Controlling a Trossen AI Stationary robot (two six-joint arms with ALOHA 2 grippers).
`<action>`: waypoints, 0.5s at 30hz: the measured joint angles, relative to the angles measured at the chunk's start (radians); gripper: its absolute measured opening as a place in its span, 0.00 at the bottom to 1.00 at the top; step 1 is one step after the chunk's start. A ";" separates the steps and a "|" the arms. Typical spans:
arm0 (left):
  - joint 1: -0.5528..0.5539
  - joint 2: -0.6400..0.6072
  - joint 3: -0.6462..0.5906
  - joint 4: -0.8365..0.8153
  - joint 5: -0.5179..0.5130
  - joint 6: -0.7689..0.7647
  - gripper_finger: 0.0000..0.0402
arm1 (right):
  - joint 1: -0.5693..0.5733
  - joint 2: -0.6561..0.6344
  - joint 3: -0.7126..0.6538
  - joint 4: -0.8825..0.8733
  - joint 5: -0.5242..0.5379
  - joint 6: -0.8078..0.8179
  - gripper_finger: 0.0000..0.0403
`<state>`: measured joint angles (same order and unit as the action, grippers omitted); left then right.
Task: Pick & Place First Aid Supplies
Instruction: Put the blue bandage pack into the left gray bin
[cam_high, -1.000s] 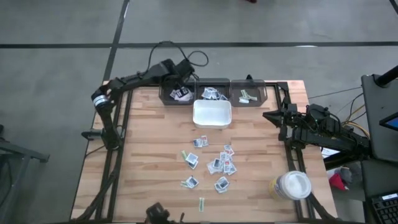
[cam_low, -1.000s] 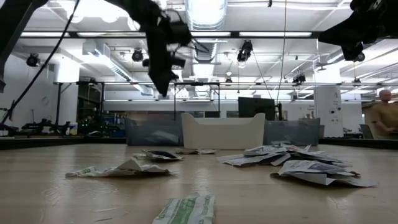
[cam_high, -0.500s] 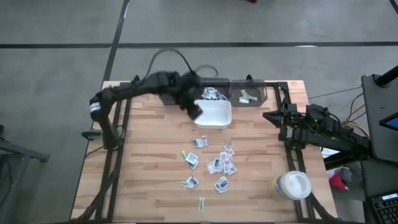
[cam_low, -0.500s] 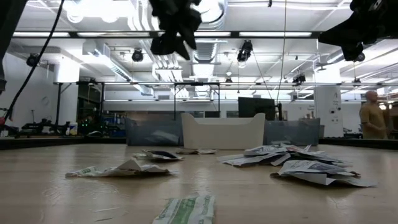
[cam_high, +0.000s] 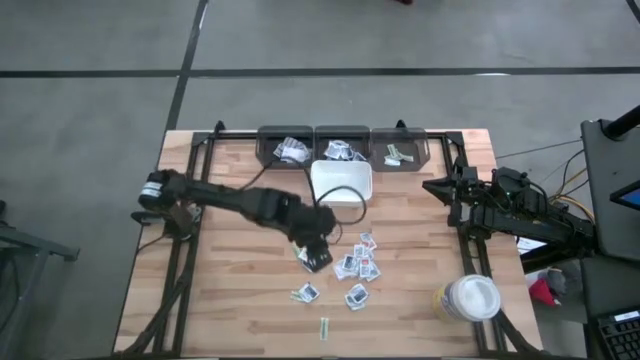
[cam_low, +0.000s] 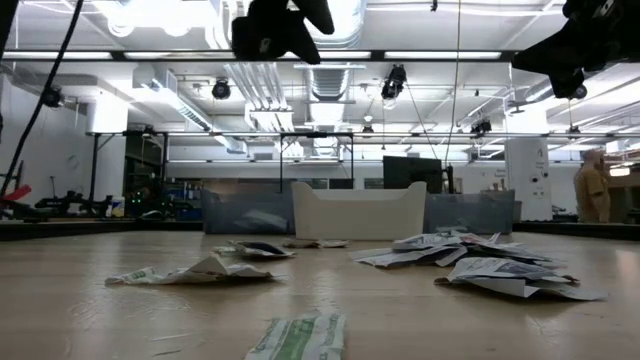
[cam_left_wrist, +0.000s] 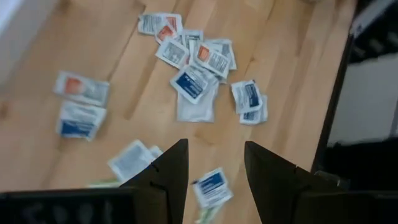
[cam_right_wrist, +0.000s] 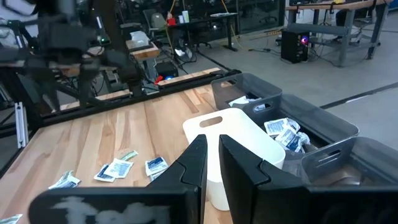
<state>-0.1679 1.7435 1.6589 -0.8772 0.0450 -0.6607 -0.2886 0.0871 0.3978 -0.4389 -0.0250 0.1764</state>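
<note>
A: Where are the first aid supplies (cam_high: 345, 265) right now?

B: Most lie loose on the wooden tabletop (cam_high: 230, 280), in a scatter in front of the white tray (cam_high: 341, 182). A few more sit in the three dark bins (cam_high: 342, 147) along the far edge.

A: What do they look like?

B: Small flat packets, white or grey. From the left wrist view some carry a blue panel, like the one in the middle of the cluster (cam_left_wrist: 193, 81), others a red or orange mark (cam_left_wrist: 81, 88). One narrow greenish strip (cam_high: 325, 327) lies apart, close to the near edge. In the low view the packets look crumpled and slightly lifted at the corners (cam_low: 195, 271).

A: And the left tool?

B: The left tool (cam_high: 315, 251) hangs above the left side of the scatter, fingers partly open with nothing between them; its wrist view looks down past both fingers (cam_left_wrist: 166, 174) onto the packets.

A: The right one?

B: The right tool (cam_high: 437, 187) waits off at the right edge of the tabletop, well apart from the packets. Its fingers (cam_right_wrist: 198, 163) stand narrow, only a thin gap between them, holding nothing. A round white-lidded jar (cam_high: 471, 298) sits at the near right corner.
</note>
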 joint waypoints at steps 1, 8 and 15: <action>-0.014 0.000 -0.017 0.024 -0.013 -0.049 0.37 | 0.000 0.000 0.000 0.000 0.000 0.000 0.10; -0.060 0.000 -0.164 0.200 -0.039 -0.334 0.37 | 0.000 0.000 0.000 0.000 0.000 0.000 0.10; -0.069 0.031 -0.282 0.475 -0.079 -0.222 0.37 | 0.000 0.000 0.000 -0.014 0.000 0.000 0.10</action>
<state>-0.2374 1.7743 1.3773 -0.4023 -0.0341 -0.8828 -0.2882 0.0869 0.3980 -0.4528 -0.0250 0.1764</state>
